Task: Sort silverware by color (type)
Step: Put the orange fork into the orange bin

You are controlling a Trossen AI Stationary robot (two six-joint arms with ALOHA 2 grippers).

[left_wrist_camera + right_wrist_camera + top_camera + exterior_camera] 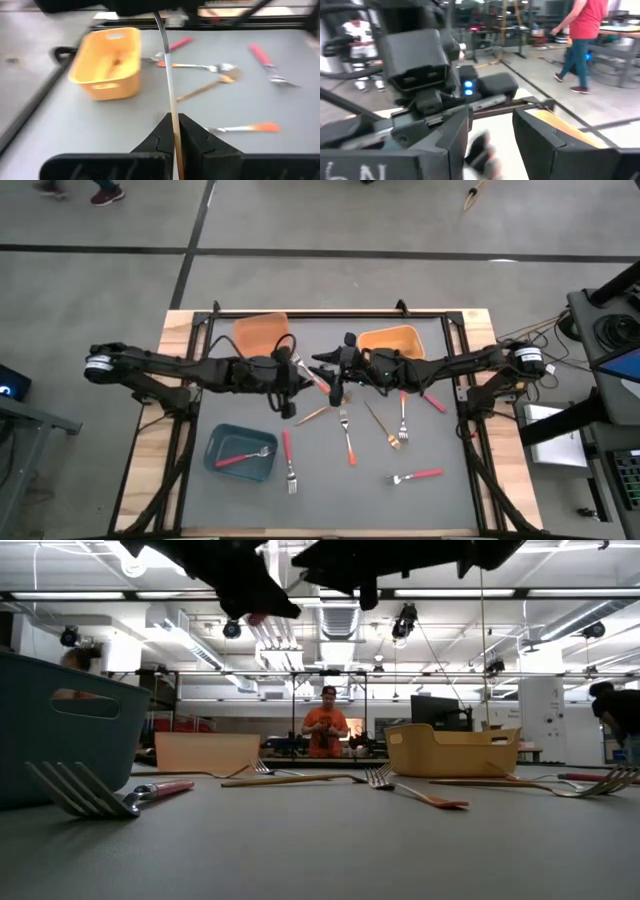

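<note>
My left gripper [300, 373] is shut on a fork above the middle of the table. The fork's orange handle [318, 384] shows between the two grippers. In the left wrist view the fork [169, 80] is a thin strip seen edge-on. My right gripper [326, 370] faces the left one, level and close. It stands open [492, 145] with nothing between its fingers. More silverware lies flat on the mat: a gold fork [384, 426], an orange-handled one [347, 438] and red-handled ones [418, 476] [288, 460]. My left gripper pinches the fork [175, 131] between its two fingers. The fork runs along the fingers and sticks out ahead of them toward my right gripper. It is lifted clear of the table. Which part of it the fingers are on I cannot tell.
An orange bin [262, 330] and a yellow-orange bin [395, 340] stand at the far edge of the mat. A teal bin [240, 452] at the near left holds a red-handled fork [242, 457]. A person [325, 725] stands in the room behind the table.
</note>
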